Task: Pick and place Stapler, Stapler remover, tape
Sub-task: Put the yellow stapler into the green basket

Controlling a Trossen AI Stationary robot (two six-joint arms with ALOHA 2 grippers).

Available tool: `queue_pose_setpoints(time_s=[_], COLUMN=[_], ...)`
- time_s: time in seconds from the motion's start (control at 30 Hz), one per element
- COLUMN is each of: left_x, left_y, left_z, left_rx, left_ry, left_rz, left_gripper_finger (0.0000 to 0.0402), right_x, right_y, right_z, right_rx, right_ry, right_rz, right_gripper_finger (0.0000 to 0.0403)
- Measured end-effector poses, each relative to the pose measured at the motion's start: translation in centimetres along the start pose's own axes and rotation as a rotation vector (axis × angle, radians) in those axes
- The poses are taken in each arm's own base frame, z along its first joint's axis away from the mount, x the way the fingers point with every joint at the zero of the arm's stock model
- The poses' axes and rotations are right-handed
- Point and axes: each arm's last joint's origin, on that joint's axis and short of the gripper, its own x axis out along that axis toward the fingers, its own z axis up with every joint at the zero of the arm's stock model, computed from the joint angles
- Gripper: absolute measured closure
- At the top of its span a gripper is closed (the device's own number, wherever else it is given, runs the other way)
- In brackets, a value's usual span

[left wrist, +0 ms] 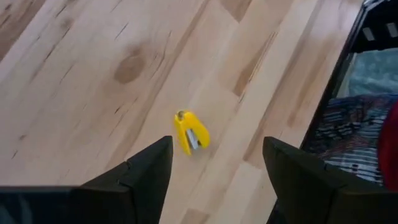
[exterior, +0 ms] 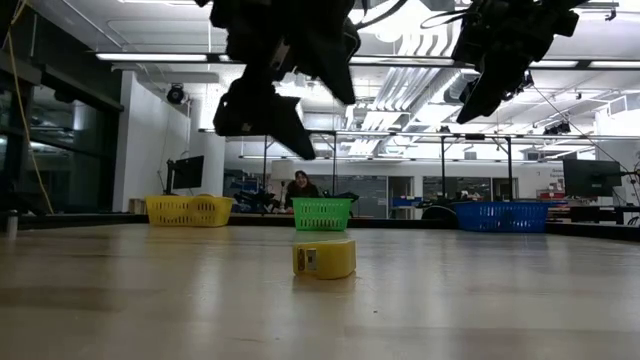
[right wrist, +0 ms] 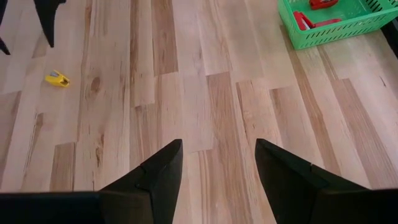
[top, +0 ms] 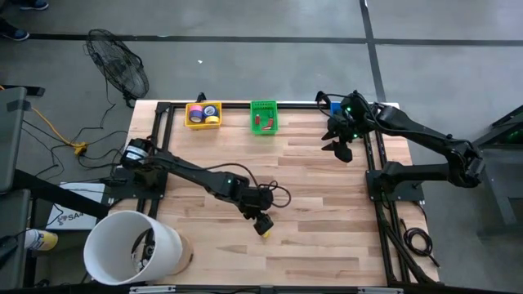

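Observation:
A small yellow stapler remover (left wrist: 191, 132) with metal jaws lies flat on the wooden table (top: 327, 237), near the middle toward the near edge (top: 263, 229), (exterior: 323, 258). My left gripper (left wrist: 214, 180) hangs open above it, a little to its left (exterior: 268, 105), and touches nothing. The tape rolls (top: 204, 113), pink, blue, yellow and purple, lie in a yellow basket (top: 193, 122) at the far edge. Red staplers can be made out in the green basket. At the far right, my right gripper (right wrist: 217, 168) waits open over bare wood (top: 339, 151).
A green basket (top: 263, 117) holding small red staplers (right wrist: 305, 20) stands at the far edge beside the yellow one. A blue basket (exterior: 500, 215) is at the far right. A white bucket (top: 131, 249) sits off the near left corner. A person (exterior: 298, 185) is in the room behind.

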Motion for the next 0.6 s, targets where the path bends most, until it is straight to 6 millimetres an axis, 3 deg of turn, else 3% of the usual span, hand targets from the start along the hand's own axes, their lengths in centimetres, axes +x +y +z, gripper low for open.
queue_pose_setpoints(time_s=[0.6], left_x=[2.2], left_y=[-0.9], left_z=[-1.3], left_rx=[0.047], left_ry=[-0.098], left_rz=[0.156], left_gripper_finger=[0.0156], right_x=[0.0], right_y=[0.0], right_z=[0.0], right_rx=[0.005], right_ry=[0.000], right_rz=[0.000], right_gripper_finger=[0.0210])
